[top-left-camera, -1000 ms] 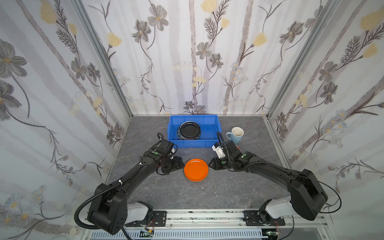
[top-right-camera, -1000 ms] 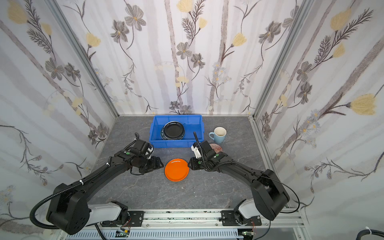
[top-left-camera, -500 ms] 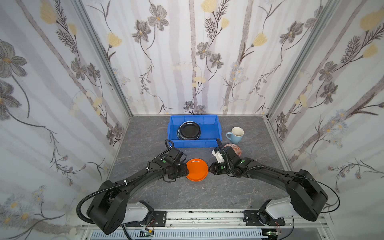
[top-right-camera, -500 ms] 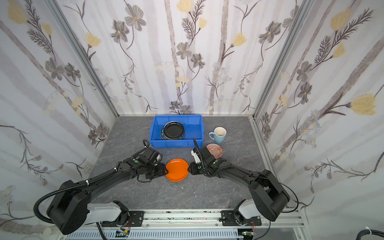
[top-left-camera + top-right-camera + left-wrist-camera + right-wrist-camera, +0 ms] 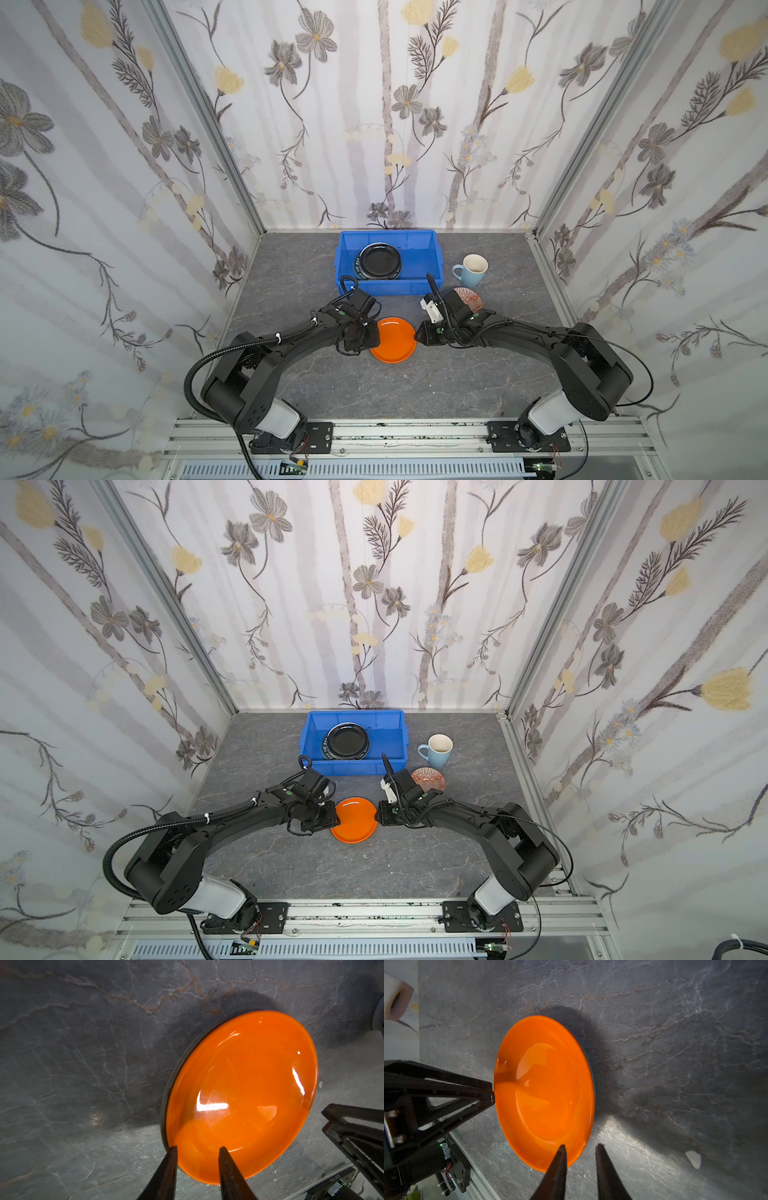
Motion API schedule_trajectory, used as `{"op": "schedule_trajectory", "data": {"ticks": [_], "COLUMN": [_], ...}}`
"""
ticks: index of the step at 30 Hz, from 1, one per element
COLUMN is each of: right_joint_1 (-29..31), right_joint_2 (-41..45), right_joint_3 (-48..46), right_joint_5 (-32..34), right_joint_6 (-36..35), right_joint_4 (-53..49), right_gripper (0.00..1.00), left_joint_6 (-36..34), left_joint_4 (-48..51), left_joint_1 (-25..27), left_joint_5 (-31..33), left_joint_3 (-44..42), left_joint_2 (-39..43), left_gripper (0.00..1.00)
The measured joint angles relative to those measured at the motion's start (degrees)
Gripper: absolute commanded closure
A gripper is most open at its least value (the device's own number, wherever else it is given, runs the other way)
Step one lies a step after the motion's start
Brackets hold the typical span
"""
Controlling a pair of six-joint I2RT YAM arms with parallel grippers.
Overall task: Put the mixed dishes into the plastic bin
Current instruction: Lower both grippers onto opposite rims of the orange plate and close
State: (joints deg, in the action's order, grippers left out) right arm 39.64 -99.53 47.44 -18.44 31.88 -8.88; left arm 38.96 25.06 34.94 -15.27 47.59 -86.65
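Orange plate (image 5: 354,820) lies on the table (image 5: 395,866), centre frame. Left tool (image 5: 334,818) at its left edge, right tool (image 5: 377,814) at its right. Blue bin (image 5: 353,766) above holds a black plate (image 5: 347,741); mug (image 5: 437,750) and bowl (image 5: 430,780) to its right.

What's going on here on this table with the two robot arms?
Dishes are being cleared into the blue bin. Both grippers are at the orange plate on the grey table in front of it: the left gripper straddles the rim on one side, the right gripper on the opposite side, both with jaws open, so nothing is pinched yet. A black plate already lies in the bin. The pale blue mug and patterned bowl sit on the table to its right.
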Motion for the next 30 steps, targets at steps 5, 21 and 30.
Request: {"op": "schedule_trajectory", "data": {"ticks": [5,21,30], "right_joint_1": [-0.5,-1.42,-2.16], "right_joint_2": [-1.51,-4.07,-4.39], "right_joint_3": [0.79,3.02,3.91], "right_joint_5": [-0.85,-2.6,-3.32], "right_joint_6": [-0.5,-1.97,-2.43], "right_joint_4": [-0.15,-0.76,-1.01], "right_gripper": [0.76,0.82,0.82], "left_joint_6": [-0.42,-1.09,-2.73], "left_joint_4": [-0.42,-0.94,3.06], "left_joint_1": [0.0,0.0,0.0], "left_joint_5": [-0.7,-1.95,0.11], "left_joint_3": [1.27,3.02,4.46], "left_joint_2": [-2.36,-5.42,-0.5], "left_gripper": [0.72,0.74,0.74]}}
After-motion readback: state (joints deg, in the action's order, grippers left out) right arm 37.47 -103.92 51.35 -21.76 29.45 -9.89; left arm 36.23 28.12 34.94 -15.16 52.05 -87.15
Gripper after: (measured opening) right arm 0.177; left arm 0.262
